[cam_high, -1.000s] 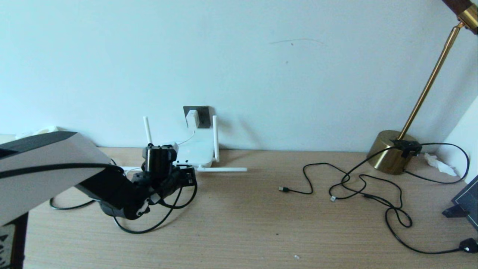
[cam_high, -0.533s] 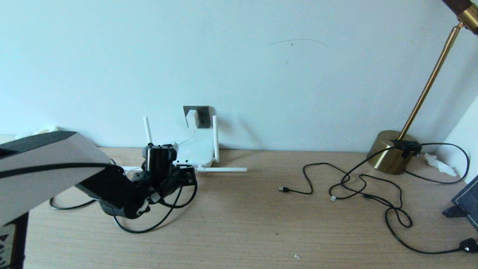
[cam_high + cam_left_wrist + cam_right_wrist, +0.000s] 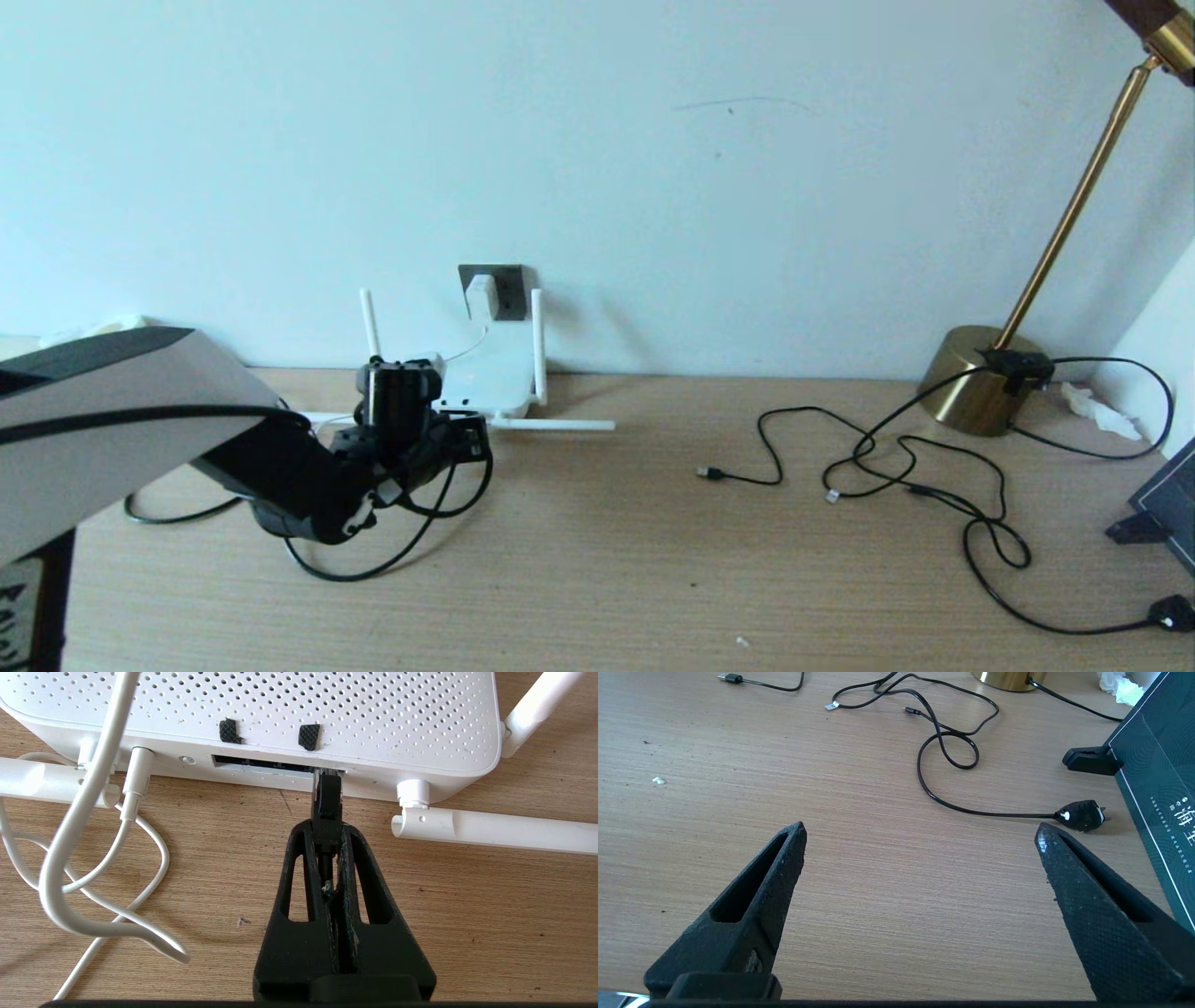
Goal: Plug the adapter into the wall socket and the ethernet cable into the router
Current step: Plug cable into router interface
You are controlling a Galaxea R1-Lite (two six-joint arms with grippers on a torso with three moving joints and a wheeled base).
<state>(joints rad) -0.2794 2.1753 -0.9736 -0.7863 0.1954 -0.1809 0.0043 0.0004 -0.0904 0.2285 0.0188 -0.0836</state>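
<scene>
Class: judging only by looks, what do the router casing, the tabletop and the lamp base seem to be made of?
Router: probably matte white plastic, moulded with rows of small vent holes. Tabletop: wood or wood-look laminate, with fine straight grain. Lamp base: apparently brass-coloured metal, smooth, with a soft sheen.

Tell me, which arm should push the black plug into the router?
The left. Its gripper is shut on the ethernet cable, plug at the router's ports. The right gripper is open, far off above bare table.
</scene>
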